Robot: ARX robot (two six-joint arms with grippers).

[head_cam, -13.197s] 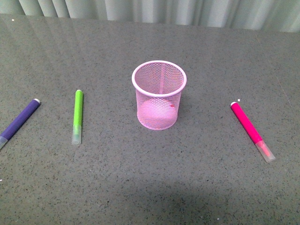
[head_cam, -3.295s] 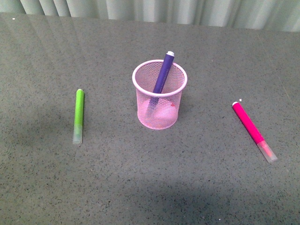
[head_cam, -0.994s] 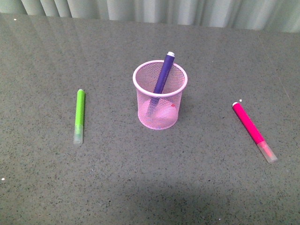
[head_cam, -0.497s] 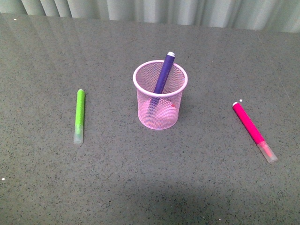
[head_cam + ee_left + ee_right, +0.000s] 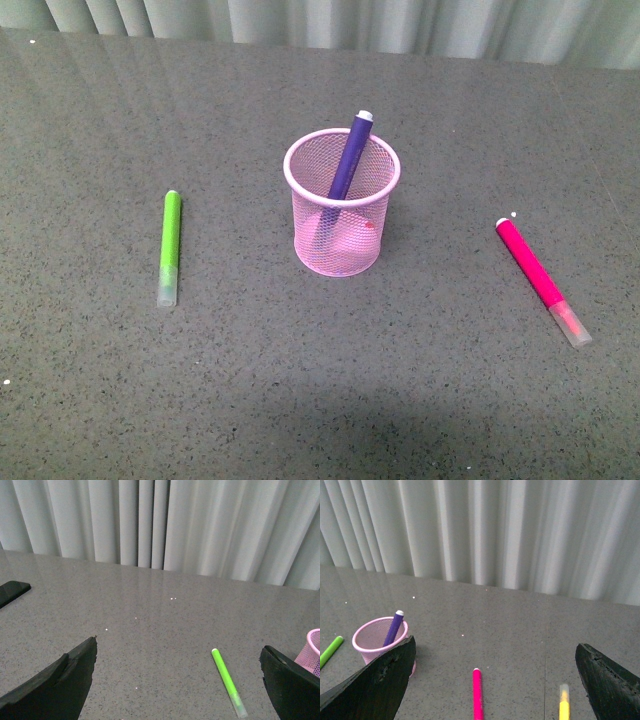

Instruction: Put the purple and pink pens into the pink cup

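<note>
Purple is home: in the front view the purple pen [image 5: 347,165] stands tilted inside the pink cup [image 5: 345,245], its white end leaning over the far rim. The cup sits about mid-counter [image 5: 300,390]. The pink pen [image 5: 532,266] lies flat toward the counter's right edge, well apart from the cup, clear cap toward the near edge. A lime green marker [image 5: 170,240] lies toward the left edge and is no part of the job. Neither arm shows here.

From the left wrist view, the left gripper [image 5: 177,647] hangs above the counter with its jaws spread wide and nothing between them. The green marker and a sliver of the cup are ahead of it.

From the right wrist view, the right gripper [image 5: 495,644] is likewise wide apart and empty. The pink pen lies ahead between its jaws, and a yellow marker [image 5: 564,705] lies beside that.

By my reckoning the task is half done: picking up the pink pen and dropping it in the cup remains, likely work for the right arm.
</note>
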